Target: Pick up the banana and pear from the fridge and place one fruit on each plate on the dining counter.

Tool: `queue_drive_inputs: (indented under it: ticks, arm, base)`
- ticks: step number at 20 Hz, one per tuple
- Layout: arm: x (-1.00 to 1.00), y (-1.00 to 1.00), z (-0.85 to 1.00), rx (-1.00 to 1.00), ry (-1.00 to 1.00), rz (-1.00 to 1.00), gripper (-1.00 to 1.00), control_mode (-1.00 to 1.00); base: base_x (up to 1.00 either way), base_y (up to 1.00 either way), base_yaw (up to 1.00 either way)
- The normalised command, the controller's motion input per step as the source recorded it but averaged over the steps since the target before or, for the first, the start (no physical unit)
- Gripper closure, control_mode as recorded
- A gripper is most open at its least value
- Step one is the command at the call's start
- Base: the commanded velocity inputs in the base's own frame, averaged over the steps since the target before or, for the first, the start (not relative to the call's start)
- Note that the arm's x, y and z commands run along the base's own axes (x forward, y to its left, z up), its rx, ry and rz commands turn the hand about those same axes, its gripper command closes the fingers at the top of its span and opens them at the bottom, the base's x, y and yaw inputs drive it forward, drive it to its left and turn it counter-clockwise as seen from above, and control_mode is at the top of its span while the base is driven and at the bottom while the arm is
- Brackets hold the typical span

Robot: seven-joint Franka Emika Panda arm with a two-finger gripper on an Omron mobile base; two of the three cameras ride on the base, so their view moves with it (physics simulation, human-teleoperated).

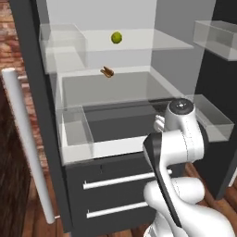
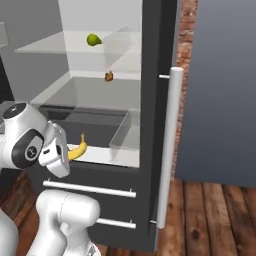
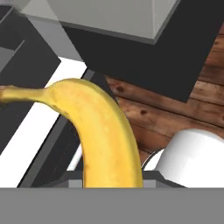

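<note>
My gripper (image 2: 68, 154) is shut on the banana (image 2: 78, 148), a curved bright-yellow fruit held just in front of the open fridge (image 2: 154, 100), level with its lowest white shelf edge. The hand view has the banana (image 3: 101, 131) rising from between the gripper's (image 3: 113, 178) fingertips, its stem toward the left. On the upper glass shelf rests the yellow-green pear (image 1: 116, 37), also the pear (image 2: 92, 39) from the other side. The plates and the dining counter are out of view.
A brown lumpy food item (image 1: 107, 71) lies on the middle shelf. Two drawers with silver bars (image 1: 120, 180) sit below the shelves. The long silver door handle (image 2: 169, 150) stands at the right, clear door bins (image 1: 216, 39) beside the arm, wooden floor (image 2: 210, 215) underneath.
</note>
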Motion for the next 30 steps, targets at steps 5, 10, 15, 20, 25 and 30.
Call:
queue_drive_inputs:
  ticks: [5,10,15,20,25,30]
  arm:
    - [0.0,0.0,0.0,0.0,0.0,0.0,1.0,1.0]
    - [0.0,0.0,0.0,0.0,0.0,0.0,1.0,1.0]
    - [0.0,0.0,0.0,0.0,0.0,0.0,1.0,1.0]
    - [0.0,0.0,0.0,0.0,0.0,0.0,1.0,1.0]
    - [0.0,0.0,0.0,0.0,0.0,0.0,1.0,1.0]
    - [0.0,0.0,0.0,0.0,0.0,0.0,1.0,1.0]
  base:
    - [-0.6,0.11,-0.18]
    - [-0.59,0.06,-0.21]
    - [-0.65,0.02,-0.26]
    - [-0.62,0.08,-0.33]
    - [-0.55,0.01,-0.42]
    - [-0.49,0.0,-0.51]
